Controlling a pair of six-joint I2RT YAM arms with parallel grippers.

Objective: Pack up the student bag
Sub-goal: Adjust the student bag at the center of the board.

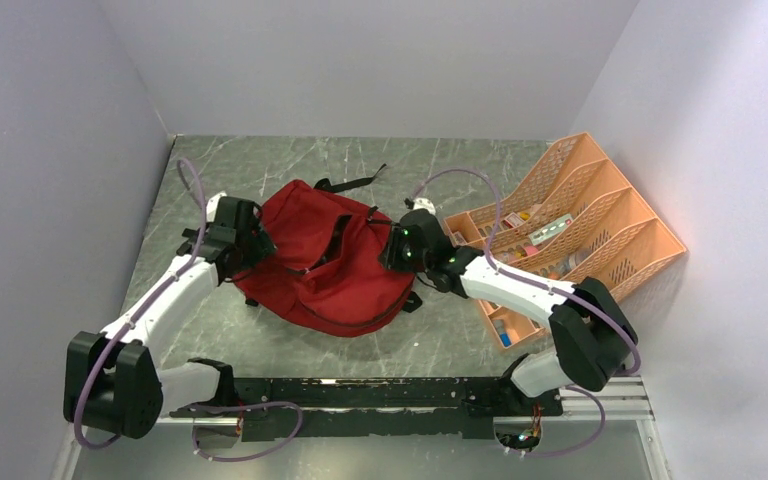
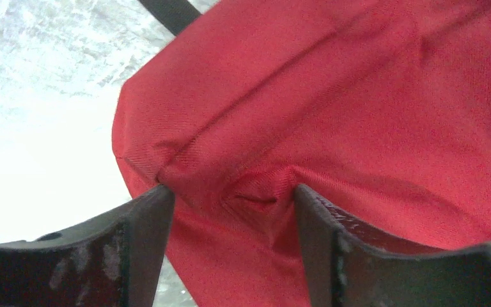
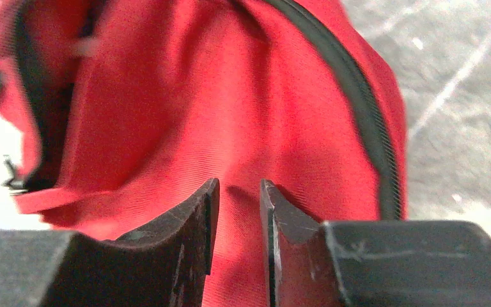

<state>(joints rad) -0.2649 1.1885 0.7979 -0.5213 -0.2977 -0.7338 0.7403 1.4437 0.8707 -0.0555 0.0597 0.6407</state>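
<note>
Left gripper (image 2: 230,192) — fingers set fairly wide, yet both tips dug into a thick fold of the student bag (image 1: 320,265). Red cloth bunched and puckered between them, creases fanning out from each tip. Grip placed at the bag's left edge, by a rounded corner seam, with pale marbled table (image 2: 38,96) just beyond. Black strap (image 2: 169,13) crossing the top of the left wrist view.

Right gripper (image 3: 238,192) — almost closed, only a narrow slit left between the fingers. Nothing seen caught in that slit, just red cloth showing through it. Tips right at the fabric; touching or just clear of it, hard to tell. Positioned at the bag's right side, with black zipper trim (image 3: 358,96) curving down the cloth beyond the right finger. Darker trim and a blurred gap at the far left of the right wrist view.

Bag itself slumped flat on the table, roughly mid-table between the two arms. One arm at each flank, straps trailing toward the far wall. Well apart to the right, an orange organiser (image 1: 600,200) leaning at the wall, with small items in its compartments too small to name.
</note>
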